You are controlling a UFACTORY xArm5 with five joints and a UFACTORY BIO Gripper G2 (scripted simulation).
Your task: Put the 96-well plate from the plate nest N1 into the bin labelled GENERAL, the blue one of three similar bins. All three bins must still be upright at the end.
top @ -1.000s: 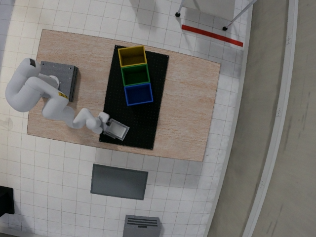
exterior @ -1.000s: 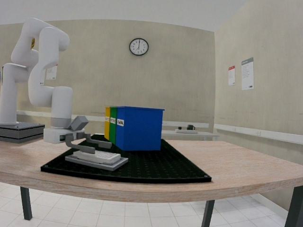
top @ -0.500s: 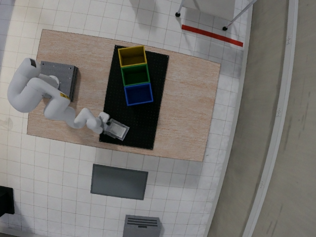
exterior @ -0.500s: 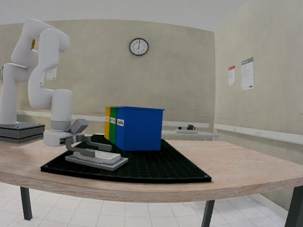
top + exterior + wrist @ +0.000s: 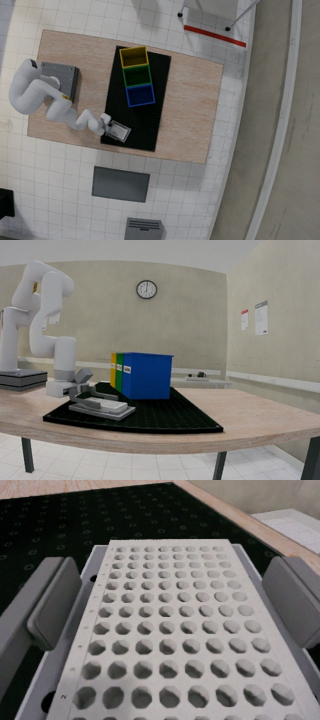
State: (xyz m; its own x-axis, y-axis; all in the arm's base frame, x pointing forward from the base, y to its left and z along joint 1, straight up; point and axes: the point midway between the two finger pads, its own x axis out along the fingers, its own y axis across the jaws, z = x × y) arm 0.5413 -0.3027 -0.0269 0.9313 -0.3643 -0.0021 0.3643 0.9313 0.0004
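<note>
Resting in its flat grey nest (image 5: 126, 135) (image 5: 103, 414) (image 5: 50, 677), the white rectangular 96-well plate (image 5: 118, 131) (image 5: 111, 404) (image 5: 170, 630) sits between the pincer's (image 5: 119, 132) (image 5: 108, 401) (image 5: 175, 602) wide-set, unloaded fingers. Closing off-centre could skew it; a shallow grip could slip. At one o'clock, seen from above, the open blue box-shaped bin (image 5: 141, 103) (image 5: 149, 376) looks empty, like the green (image 5: 124, 77) (image 5: 119, 376) and yellow (image 5: 120, 58) (image 5: 113, 376) ones beyond.

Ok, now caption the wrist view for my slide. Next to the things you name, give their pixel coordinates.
The open gripper's fingers flank the 96-well plate (image 5: 167, 605) without touching it.
</note>
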